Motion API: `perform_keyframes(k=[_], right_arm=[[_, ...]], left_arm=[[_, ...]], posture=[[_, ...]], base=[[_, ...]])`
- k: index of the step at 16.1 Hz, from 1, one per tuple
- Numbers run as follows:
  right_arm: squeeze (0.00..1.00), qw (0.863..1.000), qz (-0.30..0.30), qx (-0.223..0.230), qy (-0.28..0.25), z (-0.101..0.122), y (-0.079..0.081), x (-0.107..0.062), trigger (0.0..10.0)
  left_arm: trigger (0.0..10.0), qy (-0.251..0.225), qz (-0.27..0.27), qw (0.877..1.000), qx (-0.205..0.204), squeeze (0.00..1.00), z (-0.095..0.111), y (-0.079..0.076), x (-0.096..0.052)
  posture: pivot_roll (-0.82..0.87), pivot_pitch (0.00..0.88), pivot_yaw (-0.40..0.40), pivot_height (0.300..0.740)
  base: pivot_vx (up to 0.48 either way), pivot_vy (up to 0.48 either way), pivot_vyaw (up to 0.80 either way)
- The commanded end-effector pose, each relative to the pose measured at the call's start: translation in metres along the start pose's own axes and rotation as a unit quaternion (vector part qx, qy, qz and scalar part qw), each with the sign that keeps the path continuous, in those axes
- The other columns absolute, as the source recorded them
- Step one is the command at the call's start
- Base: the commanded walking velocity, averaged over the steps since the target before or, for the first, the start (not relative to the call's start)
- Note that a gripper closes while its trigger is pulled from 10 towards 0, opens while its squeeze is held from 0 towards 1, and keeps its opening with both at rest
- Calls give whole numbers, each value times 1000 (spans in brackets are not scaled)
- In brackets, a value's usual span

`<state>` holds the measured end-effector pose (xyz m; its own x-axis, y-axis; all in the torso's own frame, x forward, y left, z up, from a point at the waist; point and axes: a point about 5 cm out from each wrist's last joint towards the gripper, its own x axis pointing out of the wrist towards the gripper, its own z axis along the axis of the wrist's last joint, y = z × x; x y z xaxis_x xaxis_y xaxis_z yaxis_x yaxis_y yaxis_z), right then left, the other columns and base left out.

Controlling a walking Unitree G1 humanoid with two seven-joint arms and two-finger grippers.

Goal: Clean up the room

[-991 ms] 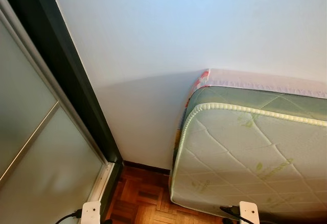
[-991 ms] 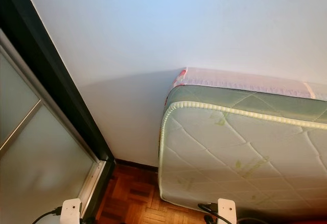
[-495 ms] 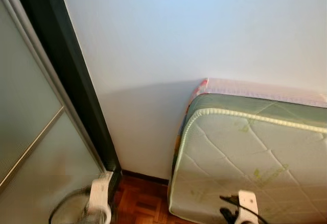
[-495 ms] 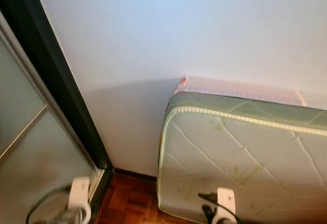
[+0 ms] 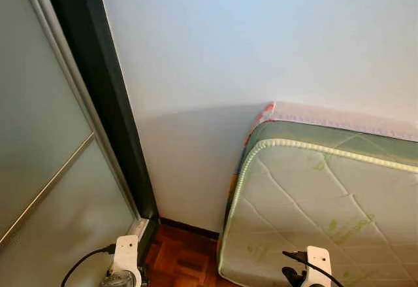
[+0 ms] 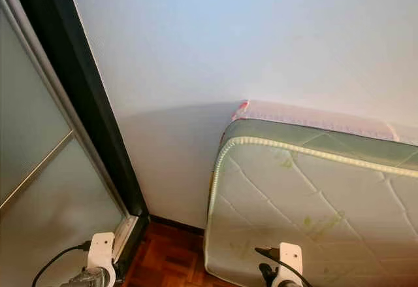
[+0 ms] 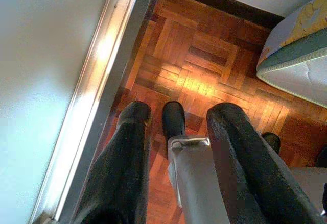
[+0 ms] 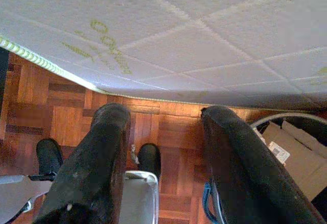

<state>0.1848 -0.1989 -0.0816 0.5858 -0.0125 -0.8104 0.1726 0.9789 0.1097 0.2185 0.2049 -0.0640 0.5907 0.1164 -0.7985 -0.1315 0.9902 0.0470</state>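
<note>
One mattress was seen, stood on its long edge on the parquet floor and leaned against the white wall. It was quilted, pale green, with a beaded cord along its rim. One sliding door of frosted glass in a dark frame was seen to the left of it, with a narrow strip of floor left between the two. The left gripper was held released over the floor, just beside the metal door track. The right gripper was also held released and grasped nothing, close before the mattress. Some cardboard was noticed in a round-rimmed bin near it. No loose thing for tidying could be told.
</note>
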Motion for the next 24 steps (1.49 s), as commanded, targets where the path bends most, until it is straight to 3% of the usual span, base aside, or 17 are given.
perform_keyframes(k=[1, 9, 24], right_arm=[[0, 1000, -5, -2, 2, 1, -2, 0, 10000], [0, 1000, 1, 3, -6, 2, -1, 0, 10000], [0, 1000, 0, 11, -20, 3, -1, 0, 10000]], left_arm=[[10000, 4, 3, 1000, 3, 0, 0, -1, 0], [10000, 8, 3, 1000, -2, 0, 0, -1, 0], [10000, 15, -1, 1000, 13, 0, -2, -1, 0]], posture=[[29, 0, -67, 740], [30, 0, -64, 740], [29, 0, -59, 740]], base=[[0, 0, 0], [0, 0, 0], [-292, 0, 0]])
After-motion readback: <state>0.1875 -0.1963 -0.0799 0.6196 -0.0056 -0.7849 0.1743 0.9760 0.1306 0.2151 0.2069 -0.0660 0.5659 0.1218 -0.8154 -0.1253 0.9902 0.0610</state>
